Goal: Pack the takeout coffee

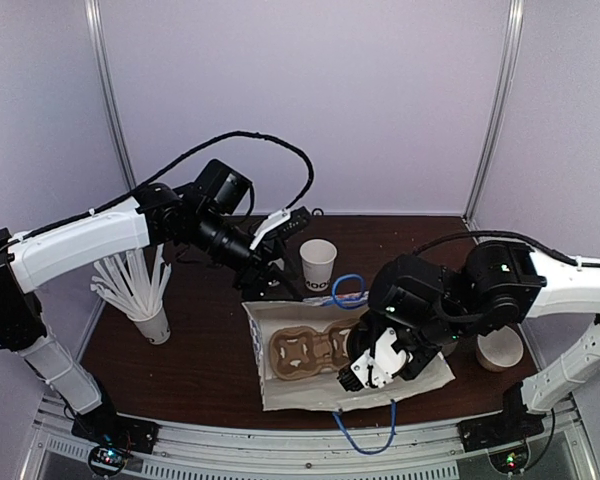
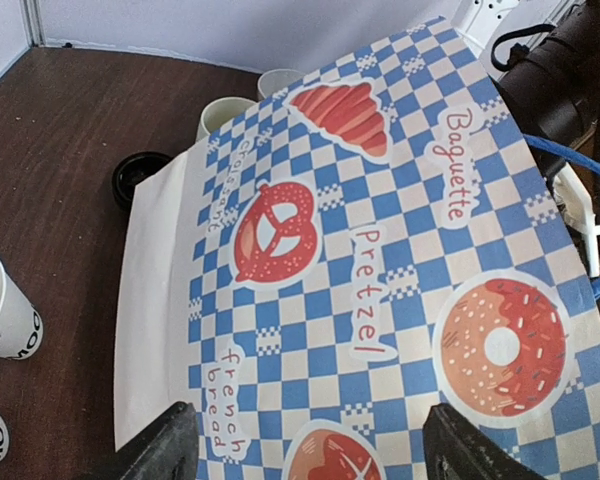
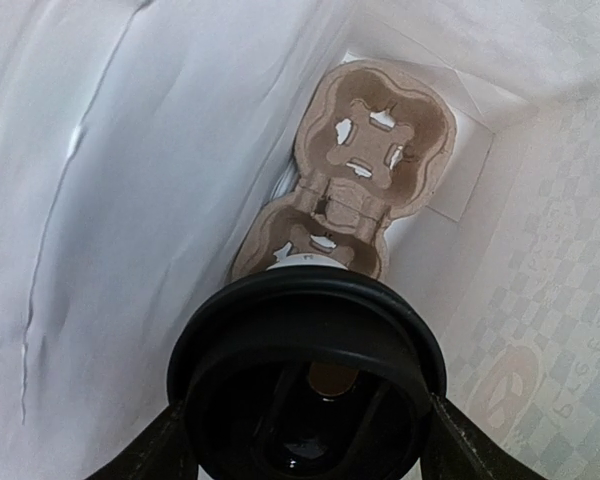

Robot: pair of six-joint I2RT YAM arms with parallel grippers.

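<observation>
Nearest the arm bases, the paper bag stands open on the surface, one blue rope handle trailing toward me. My right pincer reaches into the bag mouth, clamped on a black-lidded takeout cup, lid facing the wrist camera. Past the lid, a brown cardboard cup carrier rests deep in the bag. My left pincer is at the bag's far edge, fingers apart over the blue-checked bakery print; I cannot tell whether they touch it. Behind the bag an unlidded MOO cup stands upright. A loose black lid lies beside the bag. Off left stands a cup of straws; off right, a cream cup.
</observation>
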